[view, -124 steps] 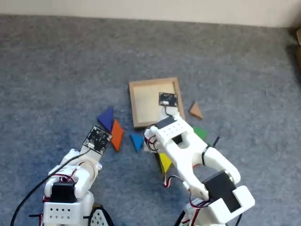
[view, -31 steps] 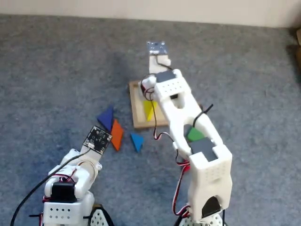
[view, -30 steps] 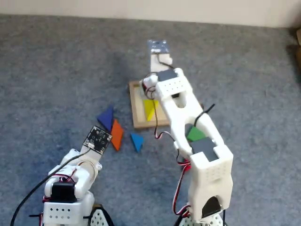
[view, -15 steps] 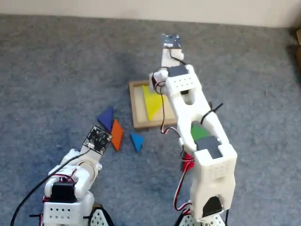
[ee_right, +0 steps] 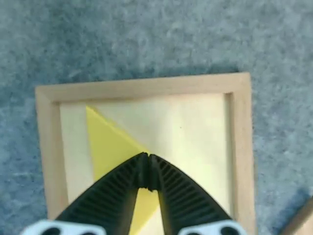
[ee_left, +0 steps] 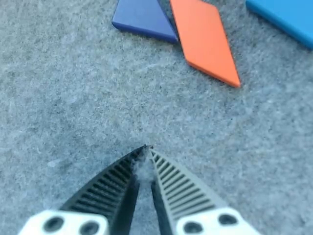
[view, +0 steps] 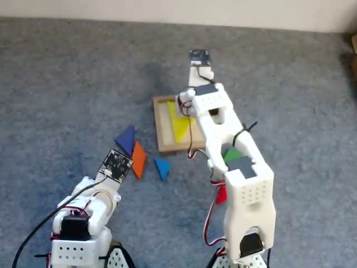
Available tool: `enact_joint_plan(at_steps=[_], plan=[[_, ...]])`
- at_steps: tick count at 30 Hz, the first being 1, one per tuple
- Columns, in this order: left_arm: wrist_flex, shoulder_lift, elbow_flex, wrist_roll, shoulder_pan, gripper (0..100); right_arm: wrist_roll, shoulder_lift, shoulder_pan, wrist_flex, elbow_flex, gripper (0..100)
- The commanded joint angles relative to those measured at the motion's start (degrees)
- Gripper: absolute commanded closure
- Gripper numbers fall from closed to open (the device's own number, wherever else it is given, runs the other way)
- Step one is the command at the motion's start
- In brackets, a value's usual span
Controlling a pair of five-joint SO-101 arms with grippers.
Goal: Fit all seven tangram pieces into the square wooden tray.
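- High view: the wooden tray (view: 158,124) lies on the grey carpet (view: 67,84). The yellow triangle (view: 179,126) lies flat inside it, in the half nearer the tray's left wall.
- The right arm (view: 223,139) stretches over the right part of the tray, and its wrist hangs above the tray's far rim.
- Left of the tray and toward the robot, the dark blue triangle (view: 126,139) and the orange parallelogram (view: 138,159) touch. The light blue triangle (view: 162,166) lies just below the tray's near rim, apart from it.
- A green piece (view: 231,153) peeks out from under the right arm by the tray's near right corner. A red piece (view: 221,194) shows farther from the tray, toward the robot.
- The left arm (view: 89,212) sits well short of the tray, its wrist just beside the orange parallelogram.
- Left wrist view: the left pincer (ee_left: 145,149) has its jaws pressed together at the tips and nothing between them. It hangs over bare carpet. The dark blue triangle (ee_left: 144,17), orange parallelogram (ee_left: 205,41) and light blue triangle (ee_left: 283,19) lie ahead of the tips, well apart from them.
- Right wrist view: the right pincer (ee_right: 146,157) is closed tip to tip and empty. Its tips are over the yellow triangle (ee_right: 110,142), inside the wooden tray (ee_right: 142,85). I cannot tell whether they touch the piece.
- One corner of the yellow triangle points at the tray's far rim, a little right of the far left corner.
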Motion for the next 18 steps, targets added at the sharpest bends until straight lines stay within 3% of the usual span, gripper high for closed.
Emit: enact_joint_plan(at_steps=[1,11,18], plan=[[0.2,-1.3,1.3,-0.4,-0.4,99,0.3,-1.0,-4.6,-1.1,-0.1,98.4],[0.2,-1.3,1.3,-0.4,-0.4,99,-3.8,-1.5,-5.5,-0.9,-0.5,98.4],[0.2,-1.3,1.3,-0.4,-0.4,99,-3.8,-12.4,-3.7,4.6,-0.1,98.4]])
